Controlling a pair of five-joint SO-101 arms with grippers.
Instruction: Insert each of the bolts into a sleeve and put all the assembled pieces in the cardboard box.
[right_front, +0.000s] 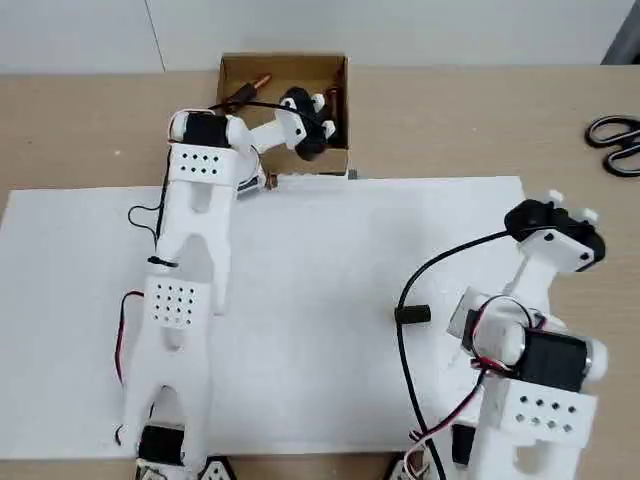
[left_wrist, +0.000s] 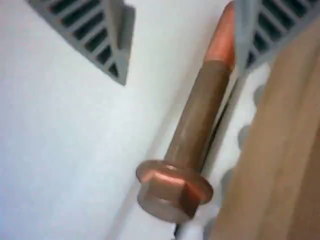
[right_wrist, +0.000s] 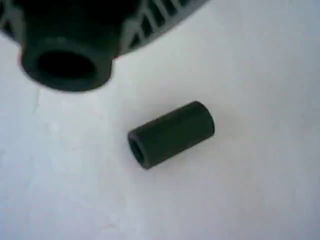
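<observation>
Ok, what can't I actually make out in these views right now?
Cardboard box contents: high view, the left arm covers part of it, so no piece count.
Bolt tip: left wrist view, behind a finger of the left tool.
What holds the near sleeve: right wrist view, the frame edge cuts it off.
</observation>
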